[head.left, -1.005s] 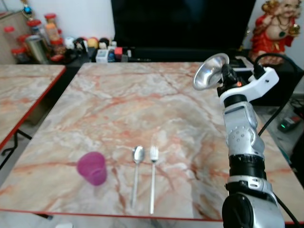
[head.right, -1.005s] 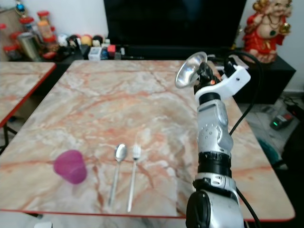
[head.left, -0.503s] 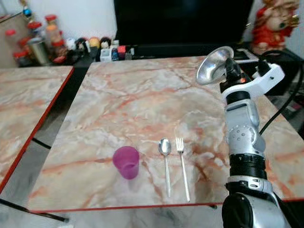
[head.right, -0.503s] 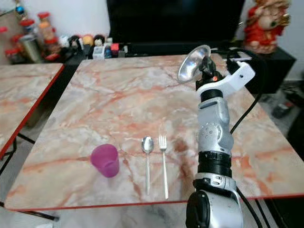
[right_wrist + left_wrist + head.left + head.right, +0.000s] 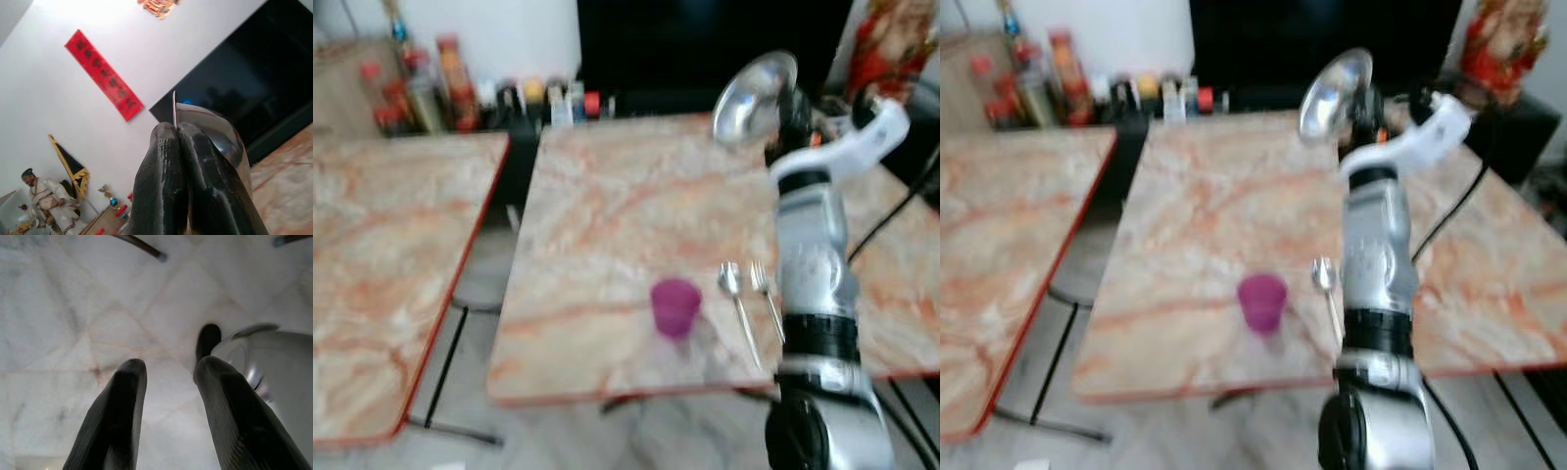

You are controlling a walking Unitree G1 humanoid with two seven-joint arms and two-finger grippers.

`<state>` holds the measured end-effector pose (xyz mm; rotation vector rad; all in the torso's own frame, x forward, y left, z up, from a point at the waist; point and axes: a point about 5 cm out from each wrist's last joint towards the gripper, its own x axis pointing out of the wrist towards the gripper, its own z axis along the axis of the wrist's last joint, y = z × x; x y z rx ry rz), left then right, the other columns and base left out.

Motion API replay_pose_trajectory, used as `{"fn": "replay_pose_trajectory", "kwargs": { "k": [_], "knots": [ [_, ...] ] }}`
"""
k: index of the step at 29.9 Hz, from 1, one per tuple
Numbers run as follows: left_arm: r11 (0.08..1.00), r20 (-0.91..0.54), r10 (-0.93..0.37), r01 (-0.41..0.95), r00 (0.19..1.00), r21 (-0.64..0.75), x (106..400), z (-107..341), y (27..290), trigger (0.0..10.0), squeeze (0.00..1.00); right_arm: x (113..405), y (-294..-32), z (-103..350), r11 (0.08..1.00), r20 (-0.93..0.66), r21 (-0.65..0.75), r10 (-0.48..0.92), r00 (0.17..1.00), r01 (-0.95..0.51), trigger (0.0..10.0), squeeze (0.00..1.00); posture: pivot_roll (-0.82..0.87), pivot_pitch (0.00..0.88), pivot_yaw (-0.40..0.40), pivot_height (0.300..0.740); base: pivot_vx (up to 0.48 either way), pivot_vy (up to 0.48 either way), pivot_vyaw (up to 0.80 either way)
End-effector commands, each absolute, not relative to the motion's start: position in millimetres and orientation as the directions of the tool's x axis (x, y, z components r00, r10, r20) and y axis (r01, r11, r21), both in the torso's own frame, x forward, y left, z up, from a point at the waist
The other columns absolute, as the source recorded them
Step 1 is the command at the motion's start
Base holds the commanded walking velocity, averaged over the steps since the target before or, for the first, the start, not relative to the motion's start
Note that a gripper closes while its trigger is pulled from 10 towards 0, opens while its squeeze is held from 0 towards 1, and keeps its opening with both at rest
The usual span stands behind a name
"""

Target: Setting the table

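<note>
Marbled pink-and-cream table [image 5: 607,225] fills the blurred head views. Above its far right part, the right gripper [image 5: 177,134] pinches the rim of a shiny round metal bowl [image 5: 754,86], held tilted. Nearer the front edge stand a purple plastic cup [image 5: 674,305], then a steel spoon [image 5: 736,294] and fork [image 5: 766,294] side by side. The left gripper [image 5: 164,372] hangs parted over pale tiled floor [image 5: 73,308].

Second marble table [image 5: 391,245] with red edge sits left of the main one, gap of pale tiled floor [image 5: 470,294] between them. Along the back: big black TV screen [image 5: 705,44], a row of jars and bottles [image 5: 421,93] on the far left, small items [image 5: 553,98] lined up on the dark shelf, red-and-gold figurine [image 5: 896,39] at far right. Right wrist view: white wall with a red banner [image 5: 103,74] and a small robed figurine [image 5: 44,203] next to a black-and-yellow flag [image 5: 71,169].
</note>
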<state>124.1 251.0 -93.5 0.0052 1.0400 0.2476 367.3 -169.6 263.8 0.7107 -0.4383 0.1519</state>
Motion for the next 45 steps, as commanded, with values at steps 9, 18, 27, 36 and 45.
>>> {"fn": "replay_pose_trajectory", "kwargs": {
  "k": [9, 18, 27, 36, 45],
  "knots": [
    [0.969, -0.854, 0.218, -0.207, 0.473, 0.133, 119.5, -93.3, 256.4, 10.0, 0.0, 366.5, -148.4, 261.3, 0.759, 0.425, 0.573, 0.05, 0.904, -0.311, 10.0, 0.0, 0.03, 0.0, 0.0, 0.732, 0.0, 0.48, 0.0],
    [0.969, -0.854, 0.217, -0.211, 0.473, 0.129, 118.9, -93.6, 255.6, 10.0, 0.0, 369.4, -143.8, 244.9, 0.751, 0.359, 0.6, 0.054, 0.932, -0.275, 10.0, 0.0, 0.04, 0.0, -0.008, 0.732, 0.0, 0.48, 0.0],
    [0.966, -0.852, 0.223, -0.224, 0.473, 0.129, 120.0, -93.3, 255.8, 10.0, 0.0, 369.3, -140.2, 231.4, 0.773, 0.3, 0.588, 0.066, 0.952, -0.239, 10.0, 0.0, 0.05, 0.0, -0.017, 0.732, 0.0, 0.48, 0.0],
    [0.964, -0.854, 0.227, -0.231, 0.469, 0.129, 120.2, -93.5, 255.5, 10.0, 0.0, 369.7, -143.0, 228.9, 0.777, 0.283, 0.589, 0.06, 0.957, -0.223, 10.0, 0.0, 0.05, 0.0, -0.018, 0.732, 0.0, 0.48, 0.0],
    [0.963, -0.851, 0.229, -0.239, 0.472, 0.126, 121.2, -93.2, 255.3, 10.0, 0.0, 371.7, -144.1, 226.4, 0.784, 0.264, 0.585, 0.06, 0.963, -0.209, 10.0, 0.0, 0.05, 0.0, -0.023, 0.732, 0.0, 0.48, 0.0]
  ]
}}
